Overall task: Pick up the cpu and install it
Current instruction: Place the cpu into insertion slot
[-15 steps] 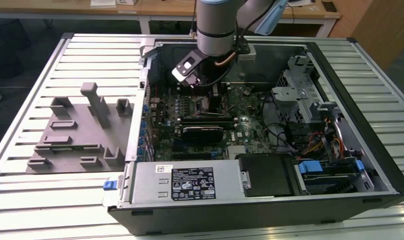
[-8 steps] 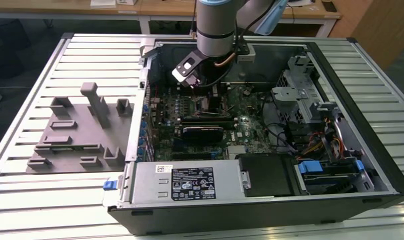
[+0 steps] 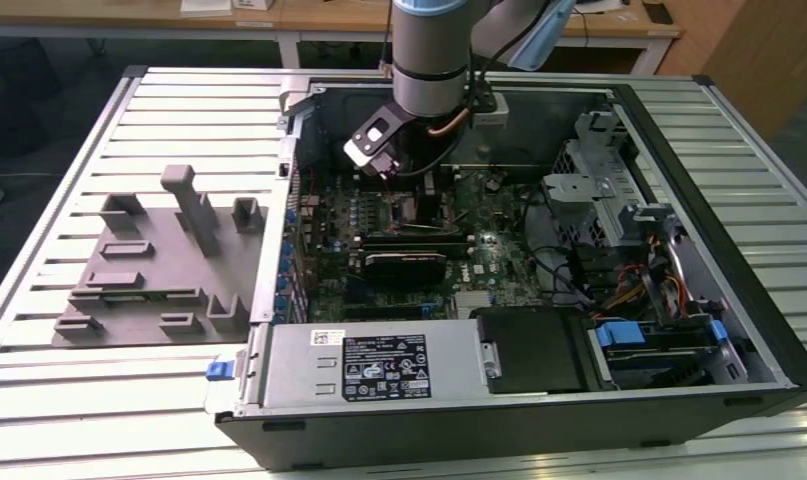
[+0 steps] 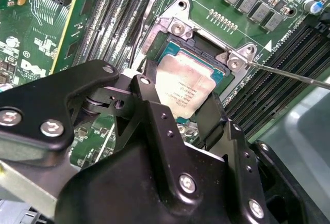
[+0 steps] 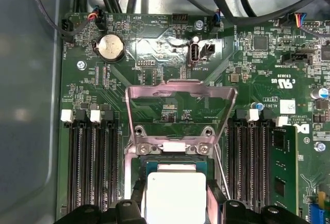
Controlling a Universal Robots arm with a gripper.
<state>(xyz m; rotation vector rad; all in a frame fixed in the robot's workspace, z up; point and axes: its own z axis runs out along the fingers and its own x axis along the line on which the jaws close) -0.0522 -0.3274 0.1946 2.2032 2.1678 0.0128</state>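
Note:
The cpu, a silver square chip, lies level in the black socket on the green motherboard, with the socket frame showing around its far edges. My gripper straddles it, one black finger against one side and the other against the opposite side, shut on the chip. In the first wrist view the cpu sits just below the raised metal load plate, with my gripper around it. In the exterior view my gripper hangs inside the open computer case.
The thin socket lever sticks out beside the socket. Memory slots flank it, and a memory stick stands on one side. Grey fixture blocks lie on the slatted table at the exterior view's left. Cables and drive bays fill the case's right.

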